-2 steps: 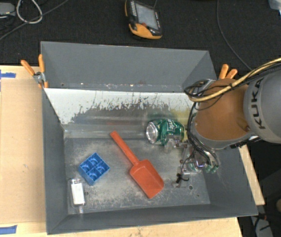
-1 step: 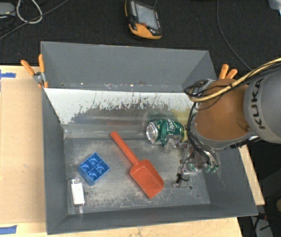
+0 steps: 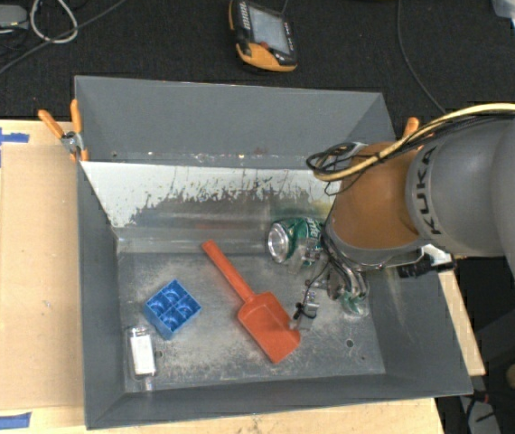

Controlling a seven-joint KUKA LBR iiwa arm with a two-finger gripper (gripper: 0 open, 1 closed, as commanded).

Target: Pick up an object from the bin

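My gripper (image 3: 328, 307) hangs low over the bin floor at the right of centre, under the arm's orange cover. Its fingers stand open, with bare floor between them. The left fingertip (image 3: 304, 313) is right beside the blade edge of an orange toy shovel (image 3: 259, 316), which lies diagonally with its handle pointing up-left. A crushed green and silver can (image 3: 292, 239) lies on its side just behind the gripper, against the back slope, partly hidden by the arm.
A blue studded building block (image 3: 172, 308) rests on the floor at the left. Near the front left corner stands a small white oblong thing (image 3: 141, 351). The arm reaches in over the bin's right wall.
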